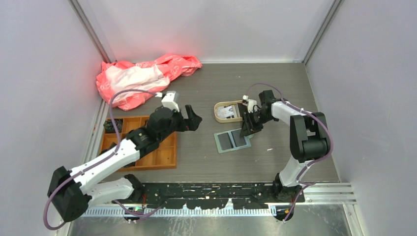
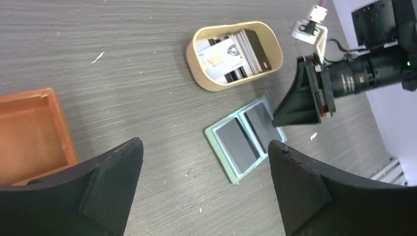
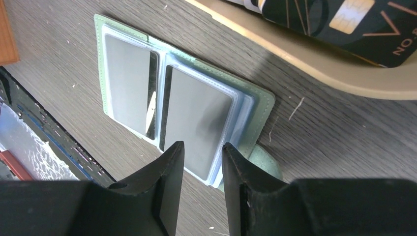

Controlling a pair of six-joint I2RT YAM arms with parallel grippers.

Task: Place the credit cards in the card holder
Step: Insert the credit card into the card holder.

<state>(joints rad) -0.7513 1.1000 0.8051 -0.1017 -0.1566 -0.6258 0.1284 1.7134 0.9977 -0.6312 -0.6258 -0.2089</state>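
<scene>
Lying open, card holder point(image 3: 164, 105) sits beneath the right claw point(image 3: 202, 147).

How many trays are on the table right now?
2. The beige tray, holding credit cards, sits just behind the open card holder; the orange compartment tray lies farther left. None appear hidden.
</scene>
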